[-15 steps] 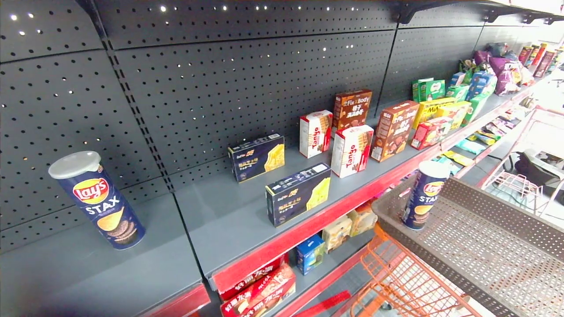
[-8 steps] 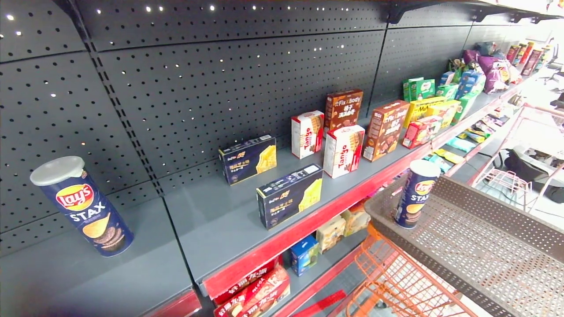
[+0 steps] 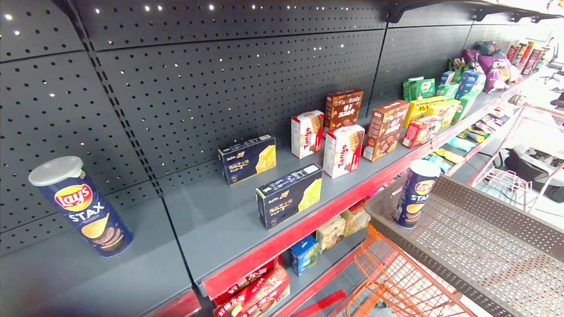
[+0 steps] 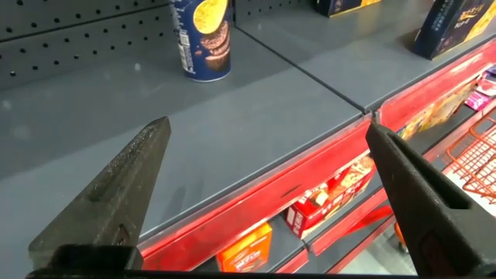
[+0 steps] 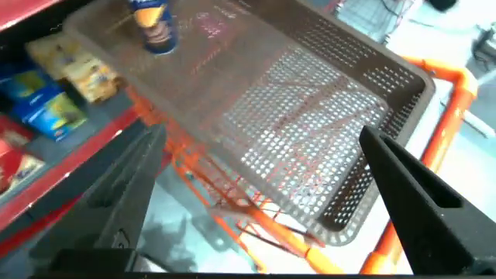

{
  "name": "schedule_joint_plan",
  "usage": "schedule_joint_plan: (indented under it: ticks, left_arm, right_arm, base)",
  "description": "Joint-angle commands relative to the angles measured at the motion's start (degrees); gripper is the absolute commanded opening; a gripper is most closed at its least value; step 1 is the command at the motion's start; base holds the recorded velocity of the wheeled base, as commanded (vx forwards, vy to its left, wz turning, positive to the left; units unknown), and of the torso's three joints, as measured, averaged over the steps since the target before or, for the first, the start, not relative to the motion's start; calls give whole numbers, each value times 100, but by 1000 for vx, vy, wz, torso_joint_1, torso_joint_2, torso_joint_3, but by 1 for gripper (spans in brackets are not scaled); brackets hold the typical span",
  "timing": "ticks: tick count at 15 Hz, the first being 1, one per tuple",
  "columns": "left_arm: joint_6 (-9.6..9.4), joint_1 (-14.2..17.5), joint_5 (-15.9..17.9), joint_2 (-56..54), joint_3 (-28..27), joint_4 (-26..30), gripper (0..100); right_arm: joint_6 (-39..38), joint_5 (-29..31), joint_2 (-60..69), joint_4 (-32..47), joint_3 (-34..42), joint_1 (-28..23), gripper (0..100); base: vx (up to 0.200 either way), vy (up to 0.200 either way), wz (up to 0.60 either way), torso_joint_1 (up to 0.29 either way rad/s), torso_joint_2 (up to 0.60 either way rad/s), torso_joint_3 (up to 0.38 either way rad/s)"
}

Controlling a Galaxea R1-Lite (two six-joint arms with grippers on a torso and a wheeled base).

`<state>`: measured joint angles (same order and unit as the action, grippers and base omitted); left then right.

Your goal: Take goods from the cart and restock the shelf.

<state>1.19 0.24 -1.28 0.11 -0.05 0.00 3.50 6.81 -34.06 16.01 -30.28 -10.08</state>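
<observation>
Head view: 1 chip can (image 3: 79,207) stands upright on the grey shelf (image 3: 211,220). A 2nd chip can (image 3: 414,193) stands in the cart's brown tray (image 3: 484,237).

Left wrist view: the left gripper (image 4: 267,132), fingers spread wide and empty, faces the shelf with the chip can well ahead of it.

Right wrist view: the right gripper (image 5: 263,138), fingers also apart and empty, hovers above the brown tray, the 2nd chip can far beyond its tips.
</observation>
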Motion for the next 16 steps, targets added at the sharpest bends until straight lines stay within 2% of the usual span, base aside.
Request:
schedule_joint_plan:
  ticks: [1, 3, 4, 5, 8, 11, 13, 15, 16]
  left_arm:
    - [4, 2, -4, -2, 5, 0, 100]
    - [4, 2, -4, -2, -4, 0, 100]
    - [4, 2, -4, -2, -4, 0, 100]
    - [4, 2, -4, -2, 5, 0, 100]
    - [4, 2, -4, -2, -4, 0, 100]
    - [4, 2, 5, 7, 5, 0, 100]
    - [4, -7, -4, -2, 5, 0, 100]
    - [4, -7, 5, -2, 5, 0, 100]
    - [4, 2, -4, -2, 5, 0, 100]
  right_arm:
    - [-227, 171, -821, -432, 101, 138, 100]
    - [-280, 145, -1692, -1785, 216, 103, 100]
    - [-271, 39, -2061, -2198, 154, 15, 100]
    - [-253, -207, -2096, -2181, 163, -64, 100]
    - [-104, -374, -2456, -2523, 137, -257, 100]
    - [-139, -1525, -3458, -2857, -259, -257, 100]
    - [-86, -1587, -4232, -3042, -786, -257, 100]
    - [-86, -1578, -4847, -3139, -988, -257, 100]
    - [-95, -1552, -5541, -3631, -988, -257, 100]
  base:
    - [0, 0, 0, 0, 0, 0]
    - [0, 0, 0, 0, 0, 0]
    - [0, 0, 0, 0, 0, 0]
    - [0, 0, 0, 0, 0, 0]
    - [0, 0, 0, 0, 0, 0]
    - [0, 0, 0, 0, 0, 0]
    - [0, 0, 0, 0, 0, 0]
    - [0, 0, 0, 0, 0, 0]
    - [0, 0, 0, 0, 0, 0]
